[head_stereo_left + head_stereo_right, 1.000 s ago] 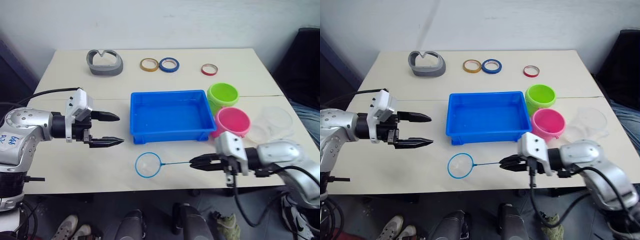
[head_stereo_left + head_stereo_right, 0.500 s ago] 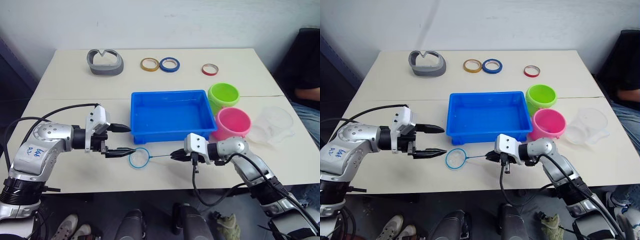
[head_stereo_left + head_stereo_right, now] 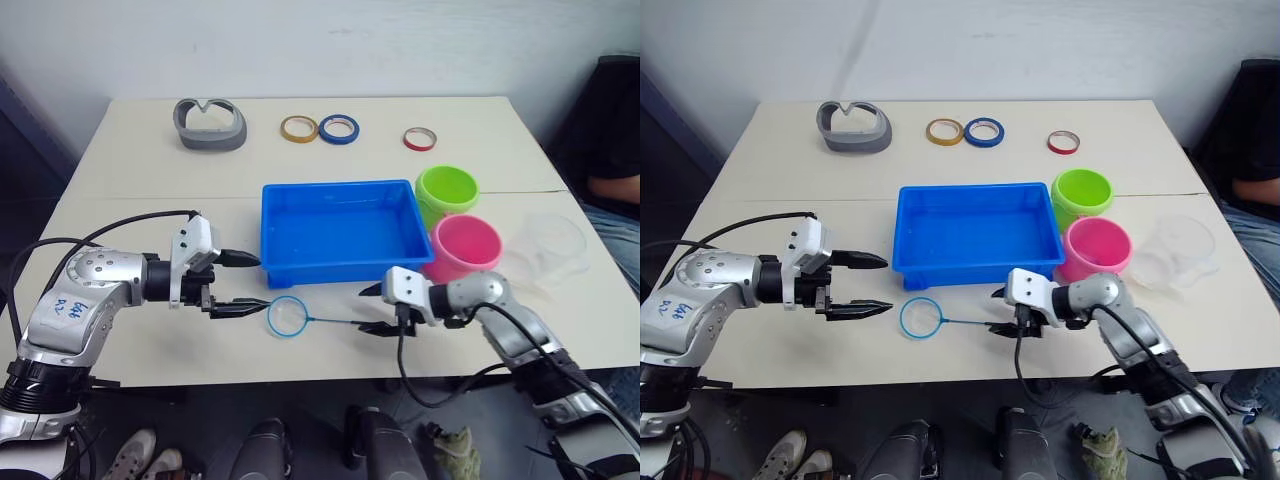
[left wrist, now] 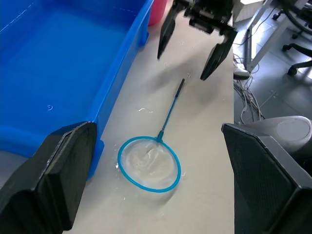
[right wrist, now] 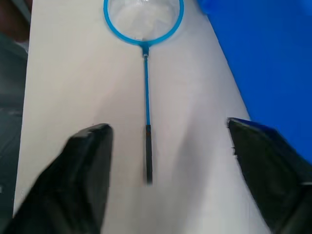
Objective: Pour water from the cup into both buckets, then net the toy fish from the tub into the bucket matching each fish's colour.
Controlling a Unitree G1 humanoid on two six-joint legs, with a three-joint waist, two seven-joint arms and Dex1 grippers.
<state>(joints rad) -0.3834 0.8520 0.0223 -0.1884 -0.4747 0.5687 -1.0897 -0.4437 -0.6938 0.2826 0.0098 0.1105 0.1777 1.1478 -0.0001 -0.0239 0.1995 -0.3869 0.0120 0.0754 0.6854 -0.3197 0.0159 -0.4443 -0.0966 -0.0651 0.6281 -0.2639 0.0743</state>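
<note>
The net lies flat on the table, just near of the tub, hoop to the left, thin dark handle pointing right. I judge it very light and a bit flimsy: mesh soft, stick stiff but skinny, easy to skid on the smooth top. Best hold is the dark end of the handle, well away from the hoop.

My right gripper has its fingers spread wide either side of that handle end, holding nothing. My left gripper hangs just left of the hoop, fingers also wide apart, empty.

Green bucket and pink bucket stand touching, just right of the tub. The cup sits right of the pink one. I can't make out any fish in the tub.
</note>
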